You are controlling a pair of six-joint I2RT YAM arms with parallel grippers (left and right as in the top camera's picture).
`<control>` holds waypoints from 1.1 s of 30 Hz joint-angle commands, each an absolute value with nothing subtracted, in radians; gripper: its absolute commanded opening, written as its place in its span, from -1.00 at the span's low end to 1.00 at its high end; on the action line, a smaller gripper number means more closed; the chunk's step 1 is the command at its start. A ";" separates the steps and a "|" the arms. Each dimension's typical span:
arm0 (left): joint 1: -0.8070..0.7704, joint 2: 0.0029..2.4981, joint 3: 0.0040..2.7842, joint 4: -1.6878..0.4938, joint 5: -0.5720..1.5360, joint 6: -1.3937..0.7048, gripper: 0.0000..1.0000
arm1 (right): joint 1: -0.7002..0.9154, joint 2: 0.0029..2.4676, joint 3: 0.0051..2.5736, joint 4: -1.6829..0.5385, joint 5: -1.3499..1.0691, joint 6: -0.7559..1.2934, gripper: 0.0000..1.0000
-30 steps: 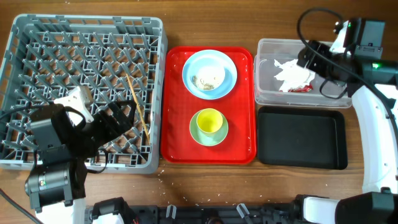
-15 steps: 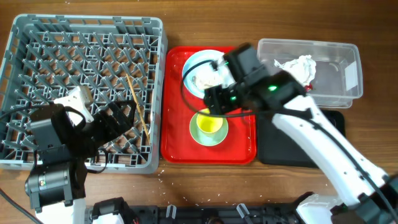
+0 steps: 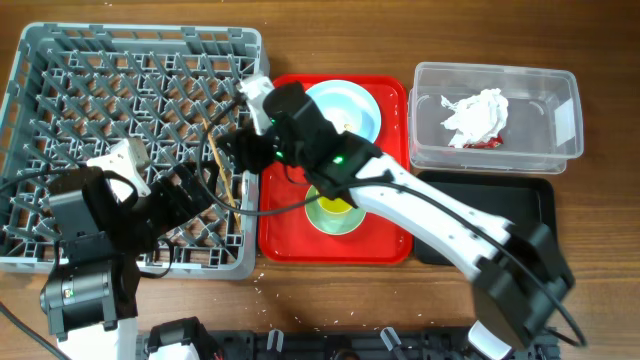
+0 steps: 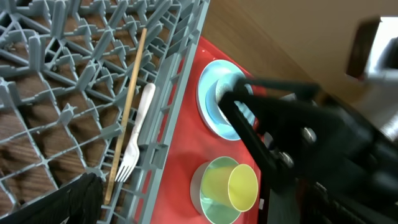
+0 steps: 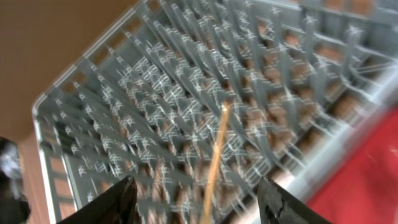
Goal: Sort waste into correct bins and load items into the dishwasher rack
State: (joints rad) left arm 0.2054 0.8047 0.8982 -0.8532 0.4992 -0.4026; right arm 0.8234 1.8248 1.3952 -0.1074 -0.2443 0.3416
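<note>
The grey dishwasher rack (image 3: 60, 60) fills the left of the table. Wooden chopsticks (image 3: 222, 165) and a white fork (image 4: 138, 134) lie in it near its right edge. My right gripper (image 3: 243, 152) is open over that edge, with a chopstick (image 5: 214, 155) showing between its fingers (image 5: 202, 211). My left gripper (image 3: 195, 195) is open and empty, high over the rack's right side. The pale blue plate (image 3: 365, 105) and the yellow-green cup (image 4: 239, 186) on its green saucer (image 4: 208, 199) sit on the red tray (image 3: 285, 230). The right arm hides most of the food scraps. The white napkin (image 3: 475, 115) lies in the clear tub (image 3: 560, 100).
The shallow black tray (image 3: 515, 210) lies in front of the clear tub, and the right arm crosses its left corner. The right arm stretches high over the red tray and the cup. Bare wood runs along the front edge.
The right arm swung left from the clear tub, across the red tray, to the rack's right edge. The napkin stays in the tub. The left arm has not moved.
</note>
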 commanded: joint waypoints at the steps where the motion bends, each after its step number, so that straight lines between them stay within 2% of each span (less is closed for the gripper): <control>1: 0.212 0.801 0.899 -0.850 0.504 -0.397 1.00 | 0.830 1.942 1.399 0.020 -0.300 0.373 0.14; 9: 0.212 0.801 0.899 -0.850 0.504 -0.397 1.00 | 0.833 2.091 1.399 0.213 -0.300 0.366 0.03; 11: 0.212 0.801 0.899 -0.850 0.504 -0.397 1.00 | 0.833 2.091 1.399 0.264 -0.292 0.366 -0.12; 12: 0.212 0.801 0.899 -0.850 0.504 -0.397 1.00 | 0.834 2.091 1.399 0.270 -0.261 0.365 -0.12; 15: 0.212 0.801 0.899 -0.850 0.504 -0.397 1.00 | 0.839 2.091 1.407 0.261 -0.244 0.255 -0.10; 18: 0.212 0.801 0.899 -0.850 0.504 -0.397 1.00 | 0.837 2.091 1.494 0.141 -0.229 0.210 -0.02; 26: 0.212 0.801 0.899 -0.850 0.504 -0.397 1.00 | 0.845 2.152 1.513 0.133 -0.225 0.210 -0.05; 27: 0.212 0.801 0.899 -0.850 0.504 -0.397 1.00 | 0.845 2.157 1.513 0.142 -0.225 0.213 -0.19; 31: 0.212 0.801 0.899 -0.850 0.504 -0.397 1.00 | 0.865 2.160 1.513 0.145 -0.219 0.212 -0.23; 33: 0.212 0.801 0.899 -0.850 0.504 -0.397 1.00 | 0.876 2.164 1.513 0.144 -0.170 0.212 -0.37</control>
State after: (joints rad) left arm 0.2054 0.8059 0.8982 -0.8532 0.4988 -0.4023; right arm 0.8555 2.1418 1.4960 0.1387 -0.2237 0.2222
